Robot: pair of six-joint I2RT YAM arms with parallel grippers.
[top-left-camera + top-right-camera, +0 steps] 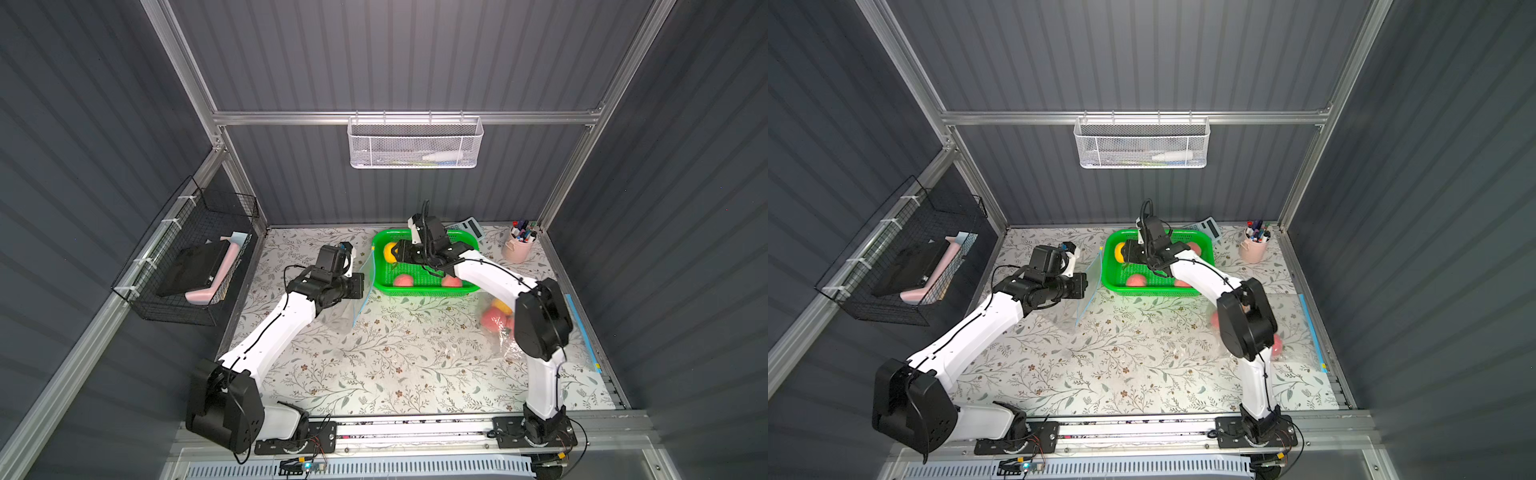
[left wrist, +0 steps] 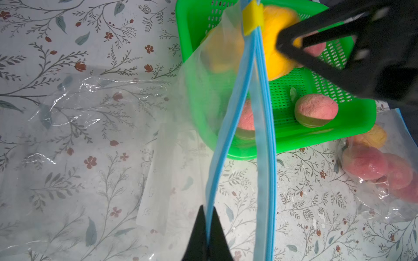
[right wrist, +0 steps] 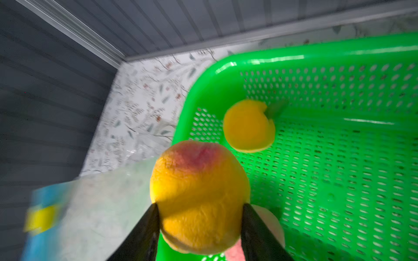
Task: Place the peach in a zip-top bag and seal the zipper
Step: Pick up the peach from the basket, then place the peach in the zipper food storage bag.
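My right gripper (image 3: 200, 204) is shut on a yellow-orange peach (image 3: 200, 196) with a red blush, held over the left end of the green basket (image 3: 294, 56). Both top views show that peach (image 1: 389, 252) (image 1: 1120, 251) just right of the clear zip-top bag (image 1: 362, 291). The bag's two blue zipper strips (image 2: 228, 135) spread apart below a yellow slider (image 2: 252, 19). My left gripper (image 2: 208, 210) is shut on one strip and holds the bag's edge upright beside the basket (image 1: 419, 291).
The basket also holds a yellow peach (image 3: 247, 125) and three pink ones (image 1: 402, 280) (image 1: 451, 281). A second clear bag with peaches (image 2: 373, 167) lies to its right. A pink pen cup (image 1: 518, 249) and a calculator (image 1: 469, 227) stand at the back right.
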